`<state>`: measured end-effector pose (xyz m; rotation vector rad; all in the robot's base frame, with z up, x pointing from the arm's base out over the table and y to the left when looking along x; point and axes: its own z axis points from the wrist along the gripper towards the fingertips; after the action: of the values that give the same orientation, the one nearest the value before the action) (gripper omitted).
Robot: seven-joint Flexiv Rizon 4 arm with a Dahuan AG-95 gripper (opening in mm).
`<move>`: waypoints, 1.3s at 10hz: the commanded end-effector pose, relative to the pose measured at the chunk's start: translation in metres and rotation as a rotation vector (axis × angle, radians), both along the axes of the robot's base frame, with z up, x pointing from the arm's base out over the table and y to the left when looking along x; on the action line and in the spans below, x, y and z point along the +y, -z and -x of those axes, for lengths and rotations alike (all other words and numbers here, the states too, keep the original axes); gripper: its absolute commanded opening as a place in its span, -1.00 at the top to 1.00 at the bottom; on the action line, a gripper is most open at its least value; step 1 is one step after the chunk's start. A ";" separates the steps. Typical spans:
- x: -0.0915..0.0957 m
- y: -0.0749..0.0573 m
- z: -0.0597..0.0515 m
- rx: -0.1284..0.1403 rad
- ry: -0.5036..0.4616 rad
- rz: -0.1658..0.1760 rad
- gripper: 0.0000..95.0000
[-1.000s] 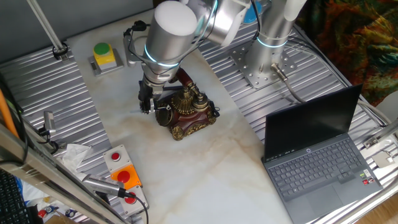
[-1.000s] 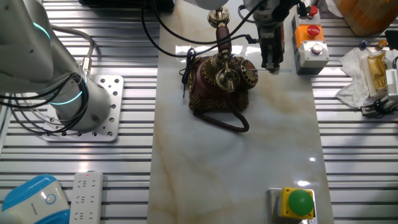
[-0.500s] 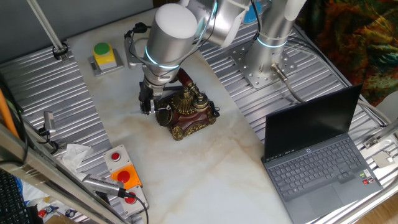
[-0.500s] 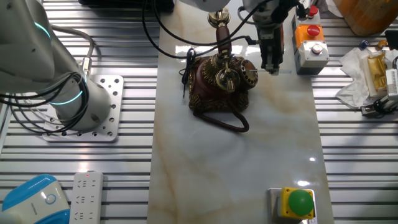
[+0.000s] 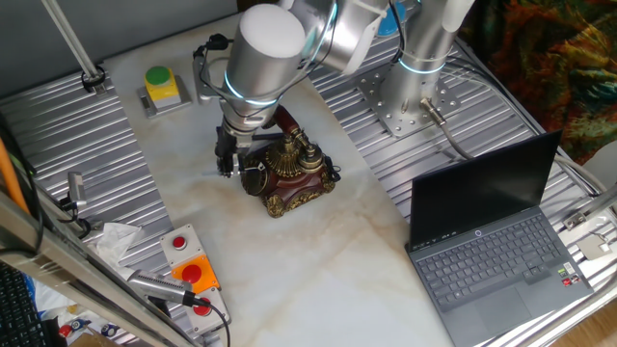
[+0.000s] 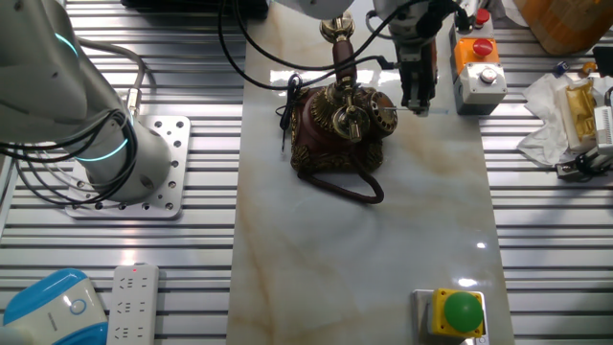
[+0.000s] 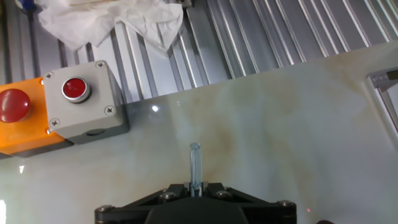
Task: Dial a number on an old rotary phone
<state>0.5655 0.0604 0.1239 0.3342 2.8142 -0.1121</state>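
Note:
The old rotary phone [image 5: 289, 170] stands on the marble tabletop, dark red with brass trim and its handset on the cradle; it also shows in the other fixed view [image 6: 337, 129]. Its round dark dial [image 5: 254, 177] faces my gripper [image 5: 226, 162]. The gripper [image 6: 418, 100] hangs just beside the dial side of the phone, apart from it. In the hand view the gripper [image 7: 195, 185] is shut on a thin clear stick [image 7: 195, 163] that is held level above bare marble. The phone is out of the hand view.
A grey box with a red button [image 7: 78, 103] and an orange emergency-stop box [image 7: 17, 119] sit close to the gripper, with crumpled white wrapping [image 7: 112, 18] behind. A yellow box with a green button [image 5: 161, 87], a laptop [image 5: 492, 246] and the arm's base [image 5: 415, 92] stand around the marble slab.

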 end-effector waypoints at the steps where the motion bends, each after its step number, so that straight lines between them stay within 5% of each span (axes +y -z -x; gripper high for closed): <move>1: 0.000 -0.001 -0.001 0.002 0.003 0.007 1.00; 7: 0.013 -0.006 -0.003 0.009 0.004 0.030 1.00; 13: 0.006 -0.009 -0.006 0.012 0.004 0.029 1.00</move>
<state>0.5704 0.0658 0.1332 0.3342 2.8270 -0.1564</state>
